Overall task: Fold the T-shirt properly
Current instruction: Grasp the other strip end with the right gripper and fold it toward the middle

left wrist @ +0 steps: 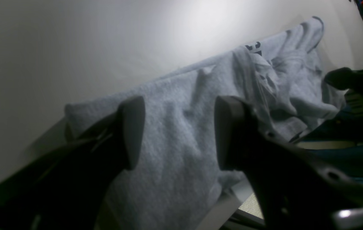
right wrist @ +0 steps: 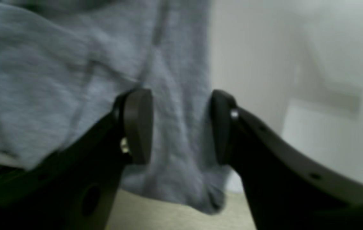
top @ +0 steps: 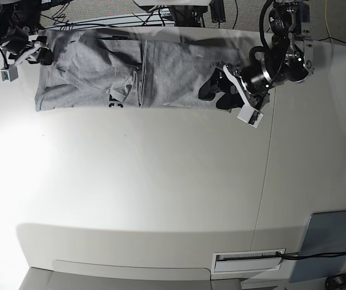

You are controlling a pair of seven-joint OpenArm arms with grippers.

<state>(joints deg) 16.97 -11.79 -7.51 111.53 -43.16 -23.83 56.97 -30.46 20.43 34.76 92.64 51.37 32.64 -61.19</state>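
We see the T-shirt [top: 130, 75] lying as a long band along the far edge of the table [top: 160, 199], stretched sideways with a bunched ridge and a bit of black lettering near its middle; we judge the two arms sit at its opposite ends so each can take one. The left tool [left wrist: 178, 131] hovers well above the right end, jaws spread with cloth below them but nothing pinched. The right tool [right wrist: 181, 127] at the far-left end also gapes over grey cloth, gripping nothing.
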